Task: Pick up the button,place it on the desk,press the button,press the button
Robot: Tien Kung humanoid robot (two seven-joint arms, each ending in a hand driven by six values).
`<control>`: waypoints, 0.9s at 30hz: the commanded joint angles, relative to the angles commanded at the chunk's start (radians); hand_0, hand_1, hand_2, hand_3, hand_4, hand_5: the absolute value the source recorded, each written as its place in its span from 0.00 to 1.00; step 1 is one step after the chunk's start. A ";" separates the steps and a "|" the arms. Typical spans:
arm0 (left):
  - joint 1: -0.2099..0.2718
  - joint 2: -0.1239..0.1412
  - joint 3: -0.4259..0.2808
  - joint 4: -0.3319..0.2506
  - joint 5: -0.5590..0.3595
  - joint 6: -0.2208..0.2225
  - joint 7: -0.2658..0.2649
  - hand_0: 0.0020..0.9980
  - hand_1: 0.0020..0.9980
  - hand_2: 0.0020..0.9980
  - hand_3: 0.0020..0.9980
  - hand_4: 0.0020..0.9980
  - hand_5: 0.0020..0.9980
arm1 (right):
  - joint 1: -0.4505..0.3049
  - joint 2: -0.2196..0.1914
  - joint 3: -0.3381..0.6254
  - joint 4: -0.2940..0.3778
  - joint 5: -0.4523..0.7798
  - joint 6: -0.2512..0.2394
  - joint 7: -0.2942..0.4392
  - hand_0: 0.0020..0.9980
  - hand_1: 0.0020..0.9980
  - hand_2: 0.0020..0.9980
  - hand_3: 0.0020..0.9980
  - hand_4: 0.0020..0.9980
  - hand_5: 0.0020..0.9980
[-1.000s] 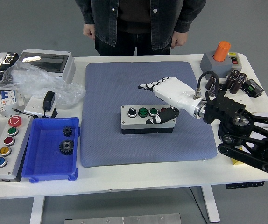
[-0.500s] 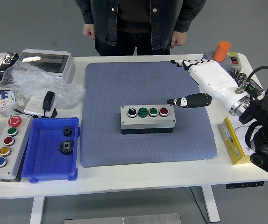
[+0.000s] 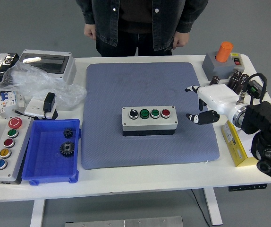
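The button box [image 3: 149, 120] is sitting near the middle of the blue-grey mat [image 3: 149, 90] on the white tabletop [image 3: 140, 182], showing a black knob, two green buttons and a red one along its top. The robot's right hand [image 3: 210, 101] is hovering over the mat's right edge, just beside the box but not touching it, with its white fingers [image 3: 192, 89] spread loosely and its dark thumb pointing toward the box, holding nothing. A person [image 3: 135, 23] is standing at the far side with both hands hanging down off the tabletop. On the left, a blue tray [image 3: 36, 163] is holding two black gears [image 3: 67, 149], with a grey control panel [image 3: 4, 151] of coloured buttons beside it. At the far right corner, a grey box with an orange button [image 3: 224, 51] is standing.
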 joint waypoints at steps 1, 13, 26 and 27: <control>0.000 0.000 0.000 0.000 -0.001 0.000 0.000 0.68 0.72 0.64 0.64 0.66 0.41 | -0.002 -0.003 0.002 0.000 0.012 0.006 -0.001 0.44 0.40 0.22 0.88 0.42 0.00; -0.002 -0.002 0.001 0.000 0.000 0.000 0.000 0.68 0.72 0.64 0.64 0.66 0.41 | 0.015 0.003 -0.064 0.000 0.105 0.025 0.014 0.43 0.38 0.21 0.89 0.41 0.00; -0.001 -0.005 0.009 0.001 -0.006 0.000 0.000 0.68 0.72 0.64 0.64 0.66 0.42 | 0.062 0.060 -0.144 0.000 0.094 0.009 0.011 0.40 0.36 0.21 0.89 0.40 0.00; -0.001 -0.004 0.010 0.001 -0.006 0.000 0.000 0.68 0.72 0.64 0.64 0.66 0.42 | 0.064 0.061 -0.143 0.000 0.093 0.009 0.010 0.40 0.36 0.21 0.89 0.40 0.00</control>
